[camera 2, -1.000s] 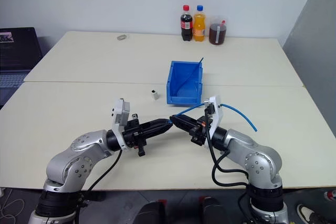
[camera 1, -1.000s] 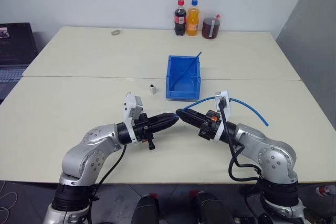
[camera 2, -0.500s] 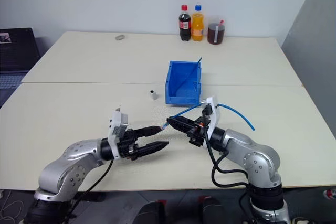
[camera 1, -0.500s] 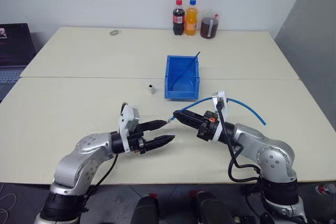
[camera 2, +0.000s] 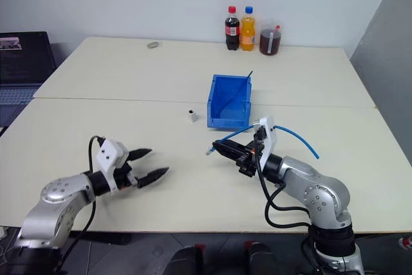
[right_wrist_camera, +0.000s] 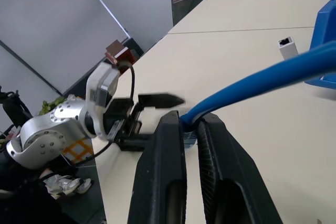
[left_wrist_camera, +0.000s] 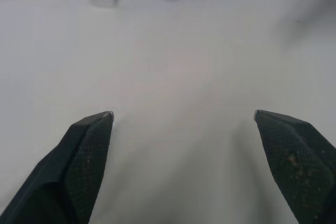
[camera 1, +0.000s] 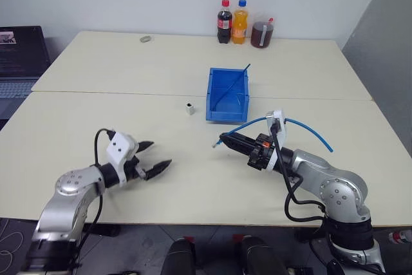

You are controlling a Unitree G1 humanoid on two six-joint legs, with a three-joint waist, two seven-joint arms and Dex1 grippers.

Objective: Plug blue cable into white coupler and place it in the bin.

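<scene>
Right wrist view gives me the clearest read: my right gripper (right_wrist_camera: 190, 129) is clamped on the blue cable (right_wrist_camera: 273, 74) close to its plug end, the cord running out from between the two black fingers. From the head cameras I see that arm held above the near half of the table (camera 1: 96, 114), plug tip pointing toward my left, with the rest of the cable arching back over the wrist and trailing off to my right.

My left gripper (camera 1: 154, 158) hangs low over the table on the near left side, jaws spread wide and holding nothing; in its own wrist view both fingers (left_wrist_camera: 86, 156) stand far apart over bare tabletop.

The white coupler (camera 1: 189, 108) stands upright on the table just beside the left wall of the bin (camera 1: 226, 98), apart from both grippers. The bin sits mid-table, and a thin dark-blue rod (camera 1: 233, 86) leans in it. Three bottles (camera 1: 243, 24) stand at the far edge, and a laptop (camera 1: 19, 53) sits off to the far left.

As I judge it, the cable is secured but the coupler is not yet picked up, so nothing is plugged. My next move should be to send the open left gripper forward and to the right toward the coupler and close on its sides, leaving the dark socket facing outward. It is small and close to the bin wall, so I need a careful approach that does not knock it over.
</scene>
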